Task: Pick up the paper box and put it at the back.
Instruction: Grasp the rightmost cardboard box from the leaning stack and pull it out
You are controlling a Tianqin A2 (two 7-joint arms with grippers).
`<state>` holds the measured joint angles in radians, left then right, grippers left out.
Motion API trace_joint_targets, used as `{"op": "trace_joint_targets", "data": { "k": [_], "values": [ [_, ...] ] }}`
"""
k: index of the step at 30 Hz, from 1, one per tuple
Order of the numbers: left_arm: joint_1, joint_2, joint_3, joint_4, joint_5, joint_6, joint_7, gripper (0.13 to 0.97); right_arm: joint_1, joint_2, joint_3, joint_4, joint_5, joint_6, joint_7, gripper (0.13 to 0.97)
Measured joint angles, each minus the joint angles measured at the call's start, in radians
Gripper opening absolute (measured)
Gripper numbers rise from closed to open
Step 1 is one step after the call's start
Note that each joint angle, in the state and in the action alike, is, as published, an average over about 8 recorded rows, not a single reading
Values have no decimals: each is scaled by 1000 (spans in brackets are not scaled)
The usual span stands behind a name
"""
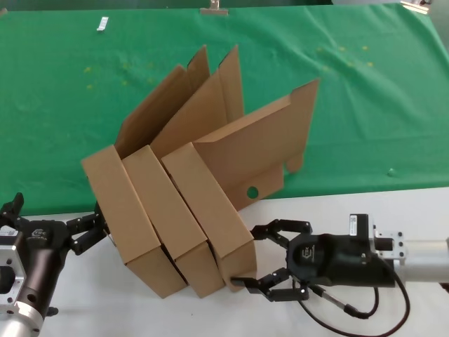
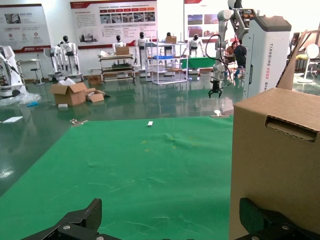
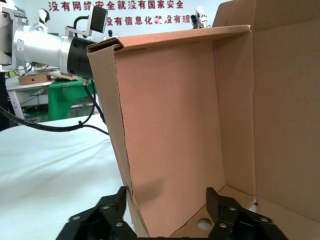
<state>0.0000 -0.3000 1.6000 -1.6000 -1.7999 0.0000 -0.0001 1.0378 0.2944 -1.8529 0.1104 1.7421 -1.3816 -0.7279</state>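
Note:
Three alike brown paper boxes stand side by side, lids up, straddling the white tabletop and the green cloth at the back. The right paper box has a round hole in its lid. My right gripper is open, its jaws astride that box's front wall near the right corner, not closed on it. The right wrist view shows the wall between the open fingers. My left gripper is open beside the left box, which also shows in the left wrist view next to one finger.
The white tabletop runs along the front. A small white item lies on the cloth at the far left, and a clip sits at its back edge. Yellowish specks dot the cloth.

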Motion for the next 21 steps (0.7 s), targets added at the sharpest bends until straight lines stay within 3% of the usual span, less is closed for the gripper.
{"op": "trace_joint_targets", "data": {
  "k": [14, 21],
  "values": [
    [0, 0, 0, 0, 0, 0, 0, 966, 0, -2, 5, 22, -37, 6, 33, 400],
    [0, 0, 0, 0, 0, 0, 0, 966, -52, 36, 12, 168, -30, 3, 109, 265]
  ]
}}
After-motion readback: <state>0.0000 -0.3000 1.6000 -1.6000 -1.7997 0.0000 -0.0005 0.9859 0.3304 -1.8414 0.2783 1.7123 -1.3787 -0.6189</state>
